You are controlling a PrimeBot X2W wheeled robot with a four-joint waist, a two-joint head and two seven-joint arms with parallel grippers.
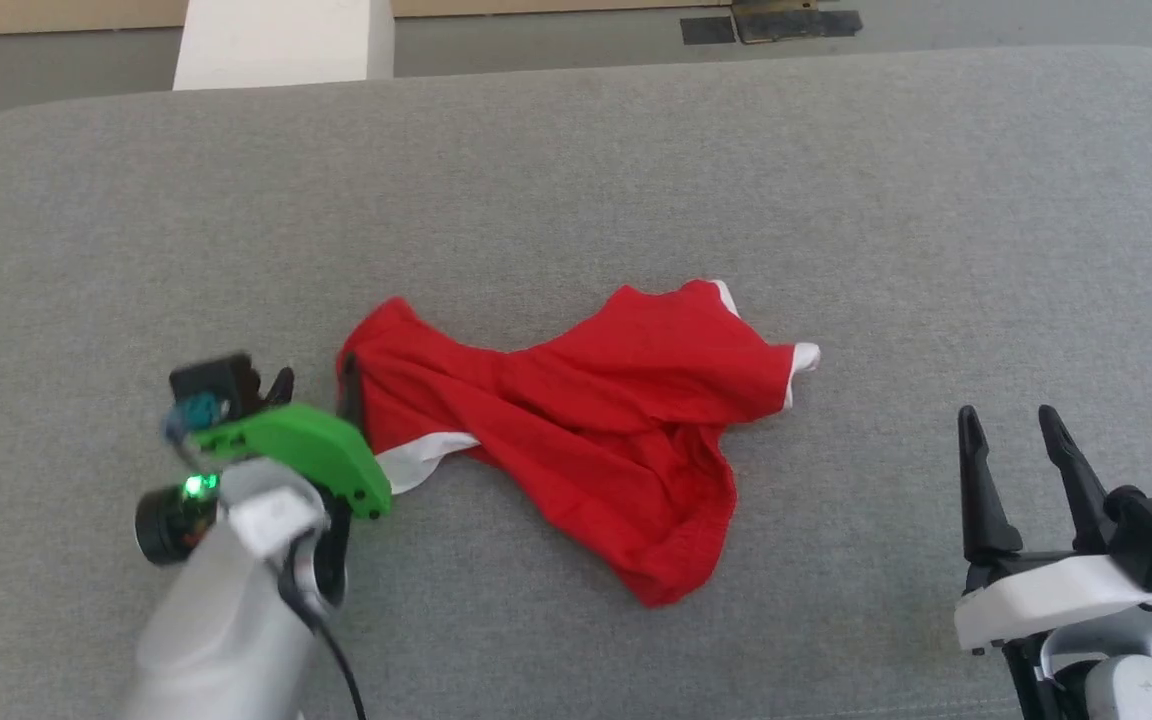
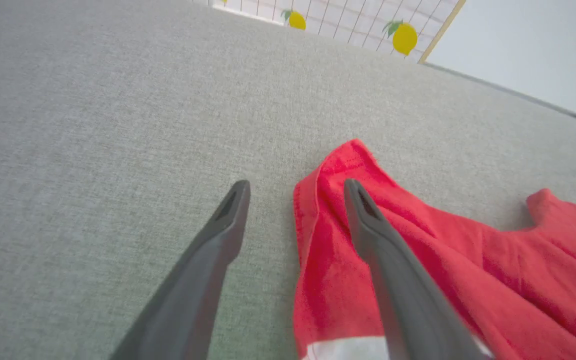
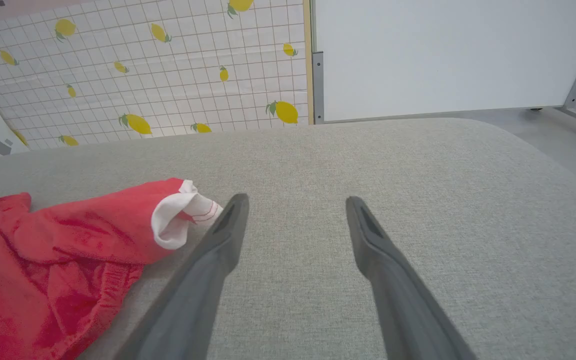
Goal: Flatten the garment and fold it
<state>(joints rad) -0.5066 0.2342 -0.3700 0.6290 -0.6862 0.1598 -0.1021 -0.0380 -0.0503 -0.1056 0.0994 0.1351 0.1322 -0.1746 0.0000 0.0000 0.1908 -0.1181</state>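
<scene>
I have the bright red thin fabric garment with white trim bands [image 1: 586,420] lying crumpled near the middle of the grey fabric-covered tabletop [image 1: 576,180]. It is bunched and twisted, not flat. One lobe reaches toward my left arm, a second lobe with a white cuff [image 1: 804,358] points toward my right side, and a third hangs toward the near edge. A white trim band [image 1: 421,455] shows at its left end, just beside the green cover [image 1: 296,445] on my left wrist.

In the left wrist view, my left tool [image 2: 296,184] is spread open, low over the garment's left end. One dark finger [image 2: 368,225] lies over the red cloth. The other finger [image 2: 223,225] is over bare grey fabric. The folded red edge runs up between them, and nothing is clamped. I cannot tell whether the fingertips touch the cloth or the surface.

My right tool [image 1: 1007,415] is also wide open and holds nothing. It sits at the lower right, well apart from the garment, over bare tabletop. In the right wrist view, the white cuff lies near the left finger [image 3: 218,245], and I cannot tell whether they touch.

Beyond the far edge I see a lemon-patterned tiled panel [image 3: 143,75] and a plain white board [image 3: 443,55].
</scene>
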